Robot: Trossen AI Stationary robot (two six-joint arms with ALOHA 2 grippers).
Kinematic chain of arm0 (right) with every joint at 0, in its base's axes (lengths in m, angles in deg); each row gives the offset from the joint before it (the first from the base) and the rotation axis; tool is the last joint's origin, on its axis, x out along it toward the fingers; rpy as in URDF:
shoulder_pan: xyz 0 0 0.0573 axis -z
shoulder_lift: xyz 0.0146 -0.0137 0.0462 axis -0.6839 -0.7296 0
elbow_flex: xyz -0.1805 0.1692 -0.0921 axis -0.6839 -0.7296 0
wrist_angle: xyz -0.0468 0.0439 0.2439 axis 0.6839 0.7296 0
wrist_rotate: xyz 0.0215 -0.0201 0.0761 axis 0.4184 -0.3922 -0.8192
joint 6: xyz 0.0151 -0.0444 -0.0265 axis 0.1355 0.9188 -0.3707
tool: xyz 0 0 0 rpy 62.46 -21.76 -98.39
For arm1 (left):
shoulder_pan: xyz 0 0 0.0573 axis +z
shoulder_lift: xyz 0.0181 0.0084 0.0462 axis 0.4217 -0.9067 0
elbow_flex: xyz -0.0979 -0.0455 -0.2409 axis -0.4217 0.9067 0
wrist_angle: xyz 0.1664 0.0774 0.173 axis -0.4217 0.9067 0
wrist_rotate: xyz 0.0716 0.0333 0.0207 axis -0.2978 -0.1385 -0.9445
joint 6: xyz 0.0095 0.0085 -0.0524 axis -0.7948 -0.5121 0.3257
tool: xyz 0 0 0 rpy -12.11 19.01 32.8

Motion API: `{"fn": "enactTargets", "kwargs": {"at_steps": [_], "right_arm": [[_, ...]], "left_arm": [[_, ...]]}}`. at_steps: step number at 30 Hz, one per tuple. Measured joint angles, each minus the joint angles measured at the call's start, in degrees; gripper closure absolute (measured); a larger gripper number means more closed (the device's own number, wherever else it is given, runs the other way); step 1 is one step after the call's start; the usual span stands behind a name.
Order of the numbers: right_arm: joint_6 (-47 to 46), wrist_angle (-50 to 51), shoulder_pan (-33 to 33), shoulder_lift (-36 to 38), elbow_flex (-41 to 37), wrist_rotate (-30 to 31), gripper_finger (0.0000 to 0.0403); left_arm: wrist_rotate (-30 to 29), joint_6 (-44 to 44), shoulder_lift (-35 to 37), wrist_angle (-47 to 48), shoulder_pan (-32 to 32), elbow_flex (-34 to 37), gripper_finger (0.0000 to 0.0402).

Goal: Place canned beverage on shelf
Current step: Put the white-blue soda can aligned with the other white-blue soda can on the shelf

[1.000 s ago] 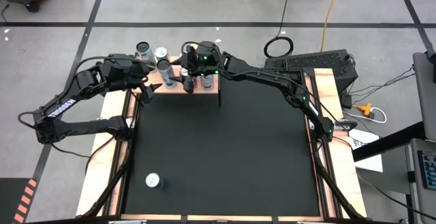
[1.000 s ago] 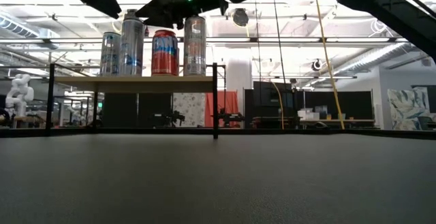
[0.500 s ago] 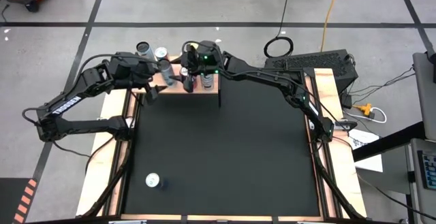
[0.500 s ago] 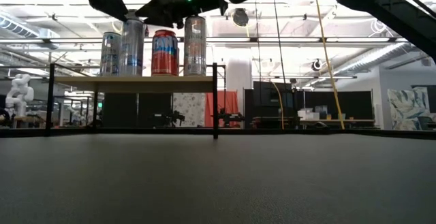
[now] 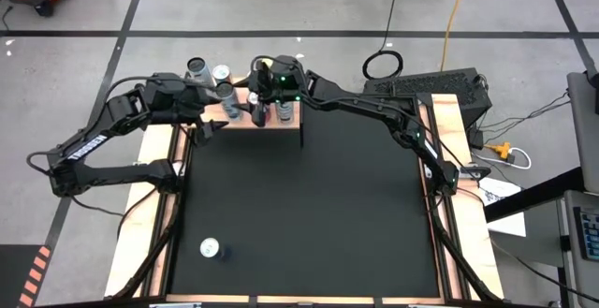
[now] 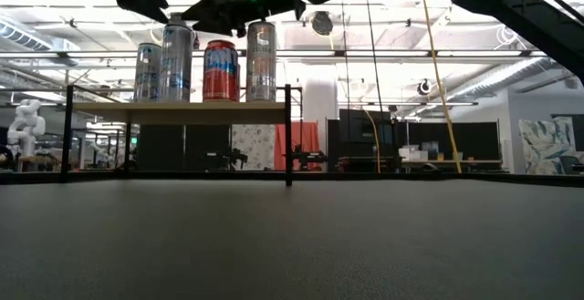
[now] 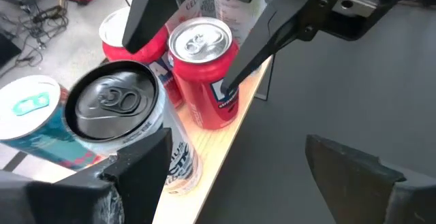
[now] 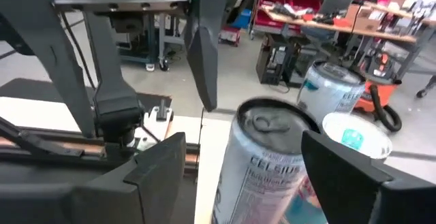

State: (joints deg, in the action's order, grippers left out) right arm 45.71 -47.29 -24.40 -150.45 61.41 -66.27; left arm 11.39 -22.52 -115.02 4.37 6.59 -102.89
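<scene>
**Evidently unfinished: shelf part-stocked, one can loose on the mat**

Placement. The shelf (image 6: 182,111) stands at the far edge of the black mat (image 5: 309,214). Its cans stand upright and close together towards one end, judged to leave room for more.

The right gripper (image 5: 258,113) hangs just above the can tops. Its fingers (image 8: 157,176) are spread over a red can (image 8: 266,163), so it grasps nothing.

The left gripper (image 5: 204,125) sits at the shelf's front edge beside a dark-lidded can (image 7: 116,101). Its fingers (image 7: 354,176) are also spread wide and it carries nothing.

Judgement: neither arm is engaged with the outstanding can.

Count.
- **Arms:** two.
- **Shelf:** one.
- **Cans on the shelf:** four show in a row in the low view. The left wrist view gives five, namely one teal-lidded, one dark-lidded, two red and one silver, so one is likely hidden behind another.
- **Cans off the shelf:** one loose can (image 5: 210,248), upright near the mat's near left corner, well apart from both grippers. It is presumably next for shelving.
</scene>
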Motion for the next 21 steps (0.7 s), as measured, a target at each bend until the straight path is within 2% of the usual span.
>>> {"fn": "enactTargets", "kwargs": {"at_steps": [6,9,21], "right_arm": [[-0.58,3.30,0.02,1.26,1.57,-0.51,0.0133],[-2.19,3.84,-0.15,1.21,1.56,-3.13,0.0133],[-1.70,4.60,-1.16,0.45,1.51,-2.84,0.0133]], "left_arm": [[-0.65,0.04,3.00,0.38,0.00,0.00,0.0065],[-2.42,0.06,3.25,0.77,0.00,0.00,0.0065],[-4.13,0.00,0.39,1.35,0.00,0.00,0.0065]]}}
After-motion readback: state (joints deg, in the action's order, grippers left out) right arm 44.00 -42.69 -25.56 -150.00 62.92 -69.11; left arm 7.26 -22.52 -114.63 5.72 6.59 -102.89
